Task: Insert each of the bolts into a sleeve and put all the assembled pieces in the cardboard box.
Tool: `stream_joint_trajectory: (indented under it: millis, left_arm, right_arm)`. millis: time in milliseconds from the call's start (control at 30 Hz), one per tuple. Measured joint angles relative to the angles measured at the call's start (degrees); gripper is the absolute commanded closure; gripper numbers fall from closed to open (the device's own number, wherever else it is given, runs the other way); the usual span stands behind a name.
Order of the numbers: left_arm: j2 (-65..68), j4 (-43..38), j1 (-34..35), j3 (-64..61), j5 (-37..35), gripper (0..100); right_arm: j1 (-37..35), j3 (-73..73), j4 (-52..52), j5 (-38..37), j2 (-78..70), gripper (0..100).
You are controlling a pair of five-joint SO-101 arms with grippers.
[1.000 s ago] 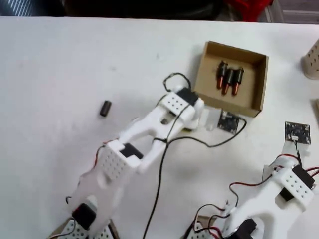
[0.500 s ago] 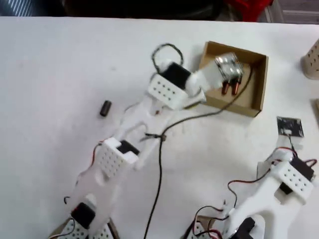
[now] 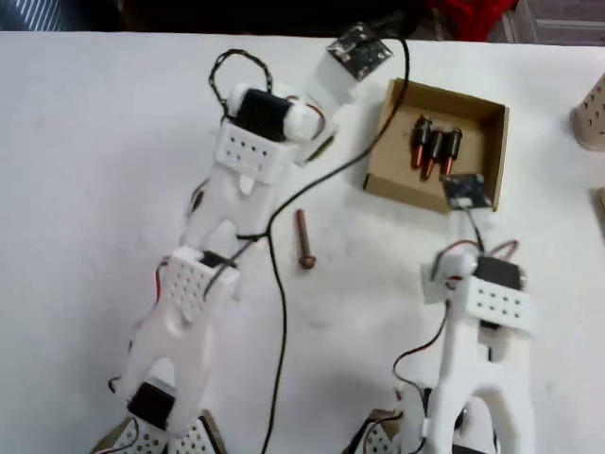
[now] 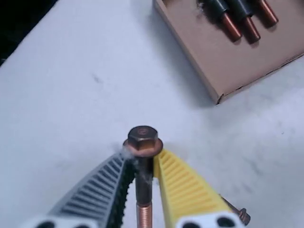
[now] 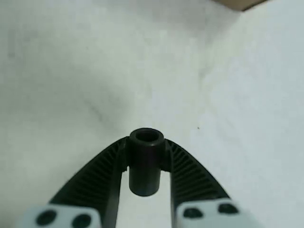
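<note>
the cardboard box (image 3: 498,151) sits open on the white table (image 3: 95,142), and three assembled pieces (image 3: 433,147) lie side by side inside it, each a black sleeve with a copper bolt end poking out toward the box's near wall. the left arm (image 3: 236,180) stretches up the table to the left of the box. its left gripper (image 4: 142,156) is closed on a bolt (image 4: 142,141): the copper hex head sticks out past the fingertips and the shank runs back between the grey finger (image 4: 107,183) and the yellow finger (image 4: 183,183). that bolt hangs over bare table, apart from the box's left wall and not touching it. a loose bolt (image 3: 302,238) lies flat on the table, left of the box and a little nearer the arm bases, well clear of the cardboard. the right arm (image 3: 487,312) stands on the near side of the box with its wrist up against the box's near wall. the right gripper (image 5: 145,149) has its two black ribbed fingers clamped on a short black sleeve (image 5: 145,164), gripped by its sides with the open bore showing at the end. the sleeve is held above the table just outside the box's near edge, not in the box.
</note>
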State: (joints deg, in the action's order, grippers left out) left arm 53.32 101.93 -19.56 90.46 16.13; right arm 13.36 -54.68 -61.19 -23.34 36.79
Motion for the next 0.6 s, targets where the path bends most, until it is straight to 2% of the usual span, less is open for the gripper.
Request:
stream_joint_trajectory:
  millis: [300,600]
  left_arm:
    - [0.18,0.00,3.08,2.37,-3.43,98]
    - [0.18,0.00,4.57,2.37,-5.71,98]
  right_arm:
    - [-15.03,0.00,11.43,12.84,0.00,98.2]
    - [-20.57,-7.74,29.98,21.01,0.00,98.2]
